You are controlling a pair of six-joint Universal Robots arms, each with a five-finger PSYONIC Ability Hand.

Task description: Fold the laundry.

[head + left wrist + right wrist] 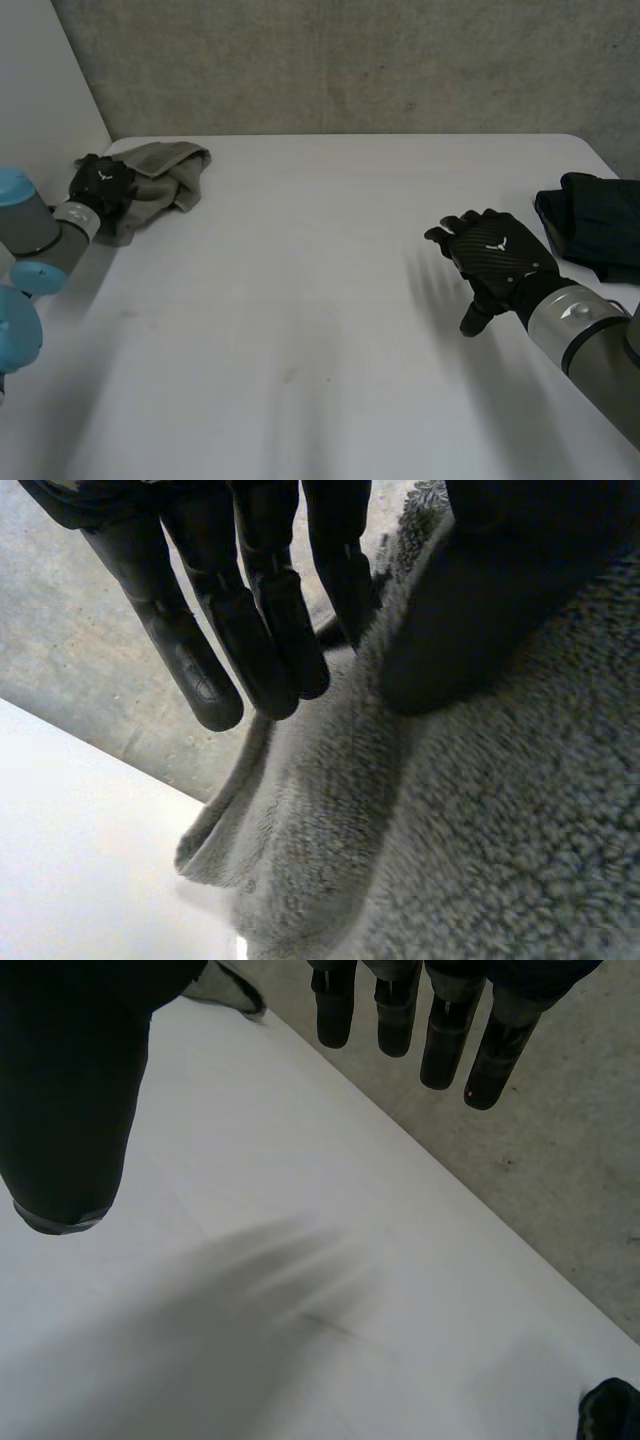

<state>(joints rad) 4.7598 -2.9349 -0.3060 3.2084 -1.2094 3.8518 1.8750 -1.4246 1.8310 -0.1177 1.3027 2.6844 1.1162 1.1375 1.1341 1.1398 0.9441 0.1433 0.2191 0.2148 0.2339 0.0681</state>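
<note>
Head view, table point(330, 300): white and bare across the middle. You have the whole centre free as folding ground, with laundry lying at two edges.
Grey towel point(165, 170): crumpled in a heap at ten o'clock, by the far corner. It is the piece in hand, so judge it the one to draw out and flatten first.
Dark garment point(595, 225): bunched at three o'clock, hard on the table's edge, with nothing touching it.
Right hand point(495, 255): hovers at four o'clock, near the dark garment, fingers straight and spread, holding nothing — likely free to take a second corner.
Left hand point(100, 185): on the towel's near edge. In the left wrist view a ridge of pile stands between the thumb and the fingers point(250, 630), clamped there.
Containers: no basket or bin — both pieces lie straight on the table top.
</note>
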